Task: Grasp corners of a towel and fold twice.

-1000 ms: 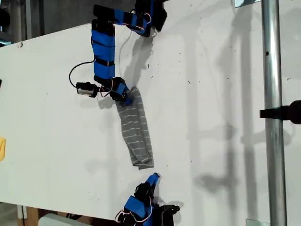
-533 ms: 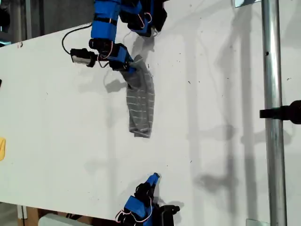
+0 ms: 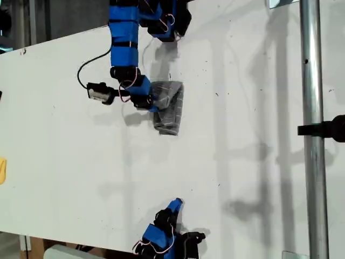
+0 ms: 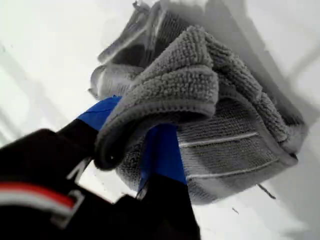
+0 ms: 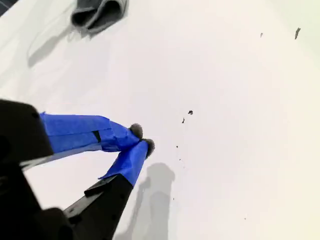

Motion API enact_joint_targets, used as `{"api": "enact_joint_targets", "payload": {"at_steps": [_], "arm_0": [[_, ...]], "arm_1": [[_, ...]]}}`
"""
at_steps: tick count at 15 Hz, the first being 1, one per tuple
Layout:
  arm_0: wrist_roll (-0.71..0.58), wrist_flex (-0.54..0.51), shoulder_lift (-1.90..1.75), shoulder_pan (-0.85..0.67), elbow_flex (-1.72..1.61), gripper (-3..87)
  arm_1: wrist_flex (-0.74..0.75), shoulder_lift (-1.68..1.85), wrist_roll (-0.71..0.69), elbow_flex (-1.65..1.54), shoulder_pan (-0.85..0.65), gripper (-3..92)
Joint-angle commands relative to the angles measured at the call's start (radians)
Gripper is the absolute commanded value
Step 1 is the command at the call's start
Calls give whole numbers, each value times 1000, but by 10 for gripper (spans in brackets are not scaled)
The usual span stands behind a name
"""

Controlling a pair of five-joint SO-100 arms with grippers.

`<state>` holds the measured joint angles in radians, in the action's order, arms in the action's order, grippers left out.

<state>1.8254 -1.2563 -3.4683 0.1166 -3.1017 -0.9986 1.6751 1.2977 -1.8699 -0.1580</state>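
My first gripper [image 3: 152, 103] is clamped on the towel [image 3: 169, 107], which sits bunched on the white table [image 3: 242, 135]. My second gripper [image 3: 176, 204] is closed and empty, well apart from the towel.

The towel [image 4: 225, 130] is soft cloth with a nubbly looped pile — matt dark grey, crossed by thin white stripes of flatter weave. My first gripper [image 4: 145, 150] has jaws wrapped in blue tape with a slightly satin look, fixed to black matt plastic; the cloth bunches over them. My second gripper [image 5: 142, 140] shows the same blue tape, creased at the edges, on black plastic — with small grey fuzzy pads at the tips. The table [image 3: 242, 178] is a smooth white surface, matt, flecked with small dark marks. The pole [image 3: 314, 108] is bare metal, smooth and shiny
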Motion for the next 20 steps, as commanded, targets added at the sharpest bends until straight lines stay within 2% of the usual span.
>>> {"api": "enact_joint_targets", "payload": {"at_steps": [1, 2, 3, 5, 7, 8, 10, 11, 12, 14, 15, 16, 18, 19, 20], "arm_0": [[132, -43, -6, -21, -11, 10], [141, -46, -6, -23, -11, 16], [141, -46, -6, -25, -12, 31], [132, -43, -6, -32, -15, 48], [98, -44, -6, -51, -15, 48], [69, -44, -6, -69, -15, 48], [-20, -46, -6, -110, -15, 48], [-109, -46, -6, -129, -15, 48], [-262, -46, -6, -140, -15, 48], [-839, -40, -6, -133, -17, 46], [-853, -37, -8, -132, -17, 43], [-842, -38, -8, -133, -17, 37], [-842, -38, -8, -130, -17, 37], [-842, -38, -8, -133, -17, 37], [-842, -38, -8, -133, -17, 37]], "arm_1": [[253, -52, -69, 86, 17, 319], [238, 12, -109, 129, 17, 353], [156, 126, -118, 156, -18, 260], [-3, 428, -156, 106, -143, 245], [-77, 795, -161, -124, -245, 193], [-97, 991, -150, -278, -255, 174], [-152, 1459, -44, -664, -219, 138], [-241, 1624, 17, -799, -189, 128], [-288, 1580, 29, -815, -163, 139], [-327, 1620, 46, -928, -163, 155], [-333, 1620, 91, -1006, -169, 158], [-402, 1614, 190, -1020, -150, 136], [-416, 1617, 250, -1014, -219, 132], [-417, 1617, 195, -1020, -276, 132], [-417, 1617, 196, -1023, -322, 133]]}}
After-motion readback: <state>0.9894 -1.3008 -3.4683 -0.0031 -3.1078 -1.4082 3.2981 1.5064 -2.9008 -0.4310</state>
